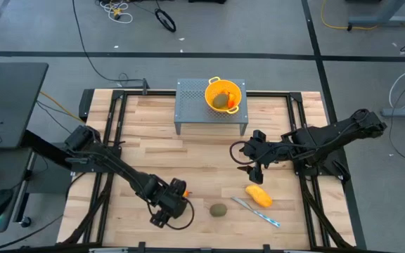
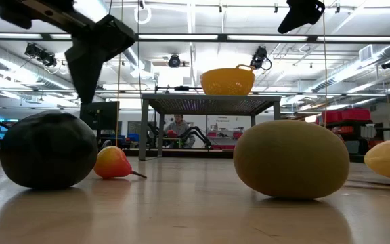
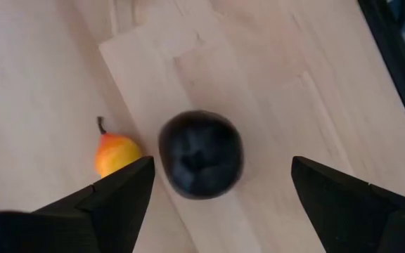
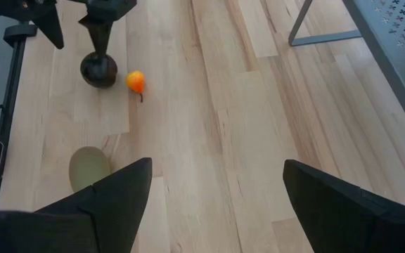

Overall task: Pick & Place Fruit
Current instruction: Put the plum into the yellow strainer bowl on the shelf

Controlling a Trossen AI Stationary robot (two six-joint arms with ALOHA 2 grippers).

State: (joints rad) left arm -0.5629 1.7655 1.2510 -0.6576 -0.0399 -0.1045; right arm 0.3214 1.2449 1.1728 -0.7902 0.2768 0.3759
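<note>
While the left tool hangs wide over the dark ball on the counter, it should descend centred, avoiding the orange pear just beside; farther off, the right tool waits, spread wide.

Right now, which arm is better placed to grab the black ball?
Left. Its end effector hangs open directly over the black ball, fingers either side. The right end effector is open too, but sits across the table near the yellow fruit.
</note>
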